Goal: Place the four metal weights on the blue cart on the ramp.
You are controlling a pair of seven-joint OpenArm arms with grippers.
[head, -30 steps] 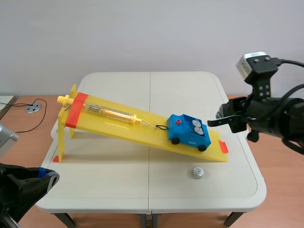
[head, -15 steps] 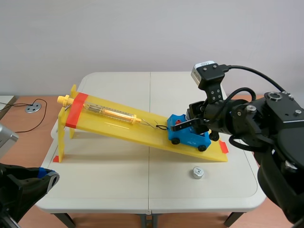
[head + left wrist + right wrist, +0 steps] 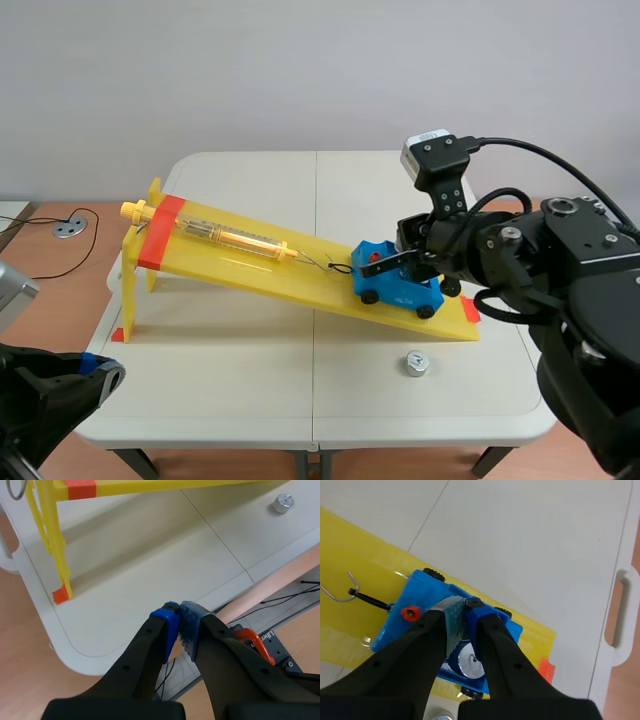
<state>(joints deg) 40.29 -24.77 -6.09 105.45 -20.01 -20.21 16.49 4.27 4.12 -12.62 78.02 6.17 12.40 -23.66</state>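
Note:
The blue cart (image 3: pixel 400 285) sits near the low end of the yellow ramp (image 3: pixel 250 262), hooked to a cord. My right gripper (image 3: pixel 395 262) hangs just over the cart's tray, fingers shut, with nothing showing between the pads. In the right wrist view that gripper (image 3: pixel 465 604) is above the cart (image 3: pixel 400 630), and one silver weight (image 3: pixel 467 662) lies in the tray beneath the fingers. Another metal weight (image 3: pixel 416 363) stands on the table in front of the ramp's foot. My left gripper (image 3: pixel 179 611) is shut on nothing, low by the table's near left edge, far from that weight (image 3: pixel 282 503).
A yellow spring scale (image 3: pixel 230 237) lies along the ramp, its wire hook (image 3: pixel 340 592) tied to the cart. The ramp's yellow legs (image 3: pixel 55 540) stand at the table's left. A cable and a round metal disc (image 3: pixel 68 228) lie off the table, far left.
My right gripper has swung left from beside the ramp's low end to just over the cart, then held almost still. The left arm and the table weight have not moved.

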